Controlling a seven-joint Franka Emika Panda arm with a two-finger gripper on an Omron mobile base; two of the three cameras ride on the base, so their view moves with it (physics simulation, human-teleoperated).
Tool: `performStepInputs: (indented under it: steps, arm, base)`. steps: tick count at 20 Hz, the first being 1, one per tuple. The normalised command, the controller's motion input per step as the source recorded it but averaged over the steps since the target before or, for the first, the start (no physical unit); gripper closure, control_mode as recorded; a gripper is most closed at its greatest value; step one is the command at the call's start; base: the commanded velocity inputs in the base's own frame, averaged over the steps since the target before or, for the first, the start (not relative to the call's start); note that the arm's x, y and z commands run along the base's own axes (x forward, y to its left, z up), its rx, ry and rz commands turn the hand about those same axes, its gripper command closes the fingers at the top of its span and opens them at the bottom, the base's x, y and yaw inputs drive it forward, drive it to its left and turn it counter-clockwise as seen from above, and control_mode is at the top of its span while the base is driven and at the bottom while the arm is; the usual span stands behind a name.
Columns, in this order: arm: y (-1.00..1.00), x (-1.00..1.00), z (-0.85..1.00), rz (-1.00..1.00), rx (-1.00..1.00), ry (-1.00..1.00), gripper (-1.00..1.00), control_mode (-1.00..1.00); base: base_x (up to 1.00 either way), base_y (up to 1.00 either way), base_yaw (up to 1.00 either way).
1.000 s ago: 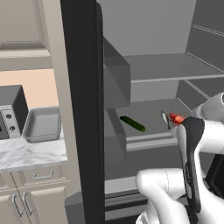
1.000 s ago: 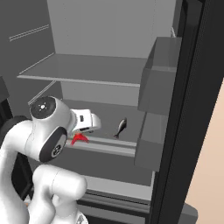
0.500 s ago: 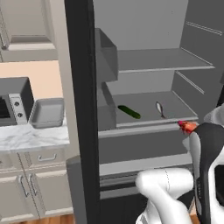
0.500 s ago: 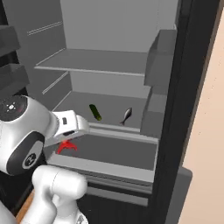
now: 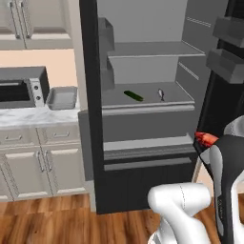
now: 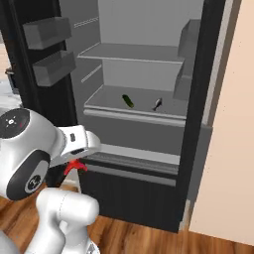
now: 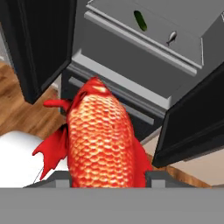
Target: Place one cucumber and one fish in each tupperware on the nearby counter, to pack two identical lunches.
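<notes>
My gripper [image 7: 107,177] is shut on the red-orange fish [image 7: 103,140], which hangs in front of the open fridge, well back from it. That fish [image 5: 206,138] shows at the arm's tip low on the right, and its red tail [image 6: 74,166] pokes out under the hand. On the fridge's lower shelf lie a dark-green cucumber [image 5: 133,96] [image 6: 128,100] [image 7: 140,20] and, to its right, the pale grey fish [image 5: 161,94] [image 6: 157,103] [image 7: 171,36]. A grey tray-like tupperware [image 5: 62,97] rests on the marbled counter [image 5: 28,116] left of the fridge.
A dark toaster oven [image 5: 19,88] stands on the counter beside the tray. The fridge door [image 5: 228,47] with its bins hangs open on the right side of the left base view. Beige cabinets [image 5: 43,167] and wood floor [image 5: 47,214] lie below.
The whole picture has shifted and the fridge looks smaller and farther: the base has driven back from it. The red fish stays in my gripper.
</notes>
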Motion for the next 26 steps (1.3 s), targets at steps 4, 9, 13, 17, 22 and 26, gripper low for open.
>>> performStepInputs:
  steps: [4, 9, 13, 17, 22, 26]
  arm:
    - [0.00, 0.00, 0.00, 0.00, 0.00, 0.00, 1.00, 1.00]
    - [0.00, 0.00, 0.00, 0.00, 0.00, 0.00, 1.00, 1.00]
    - [0.00, 0.00, 0.00, 0.00, 0.00, 0.00, 1.00, 1.00]
    - [0.00, 0.00, 0.00, 0.00, 0.00, 0.00, 1.00, 1.00]
    - [0.00, 0.00, 0.00, 0.00, 0.00, 0.00, 1.00, 1.00]
    - [0.00, 0.00, 0.00, 0.00, 0.00, 0.00, 1.00, 1.00]
  base:
    - [-0.90, 0.31, 0.07]
    - [-0.42, 0.97, 0.01]
    - [-0.33, 1.00, 0.00]
    - [-0.24, 1.00, 0.00]
    - [-0.01, 1.00, 0.00]
    - [0.03, 1.00, -0.02]
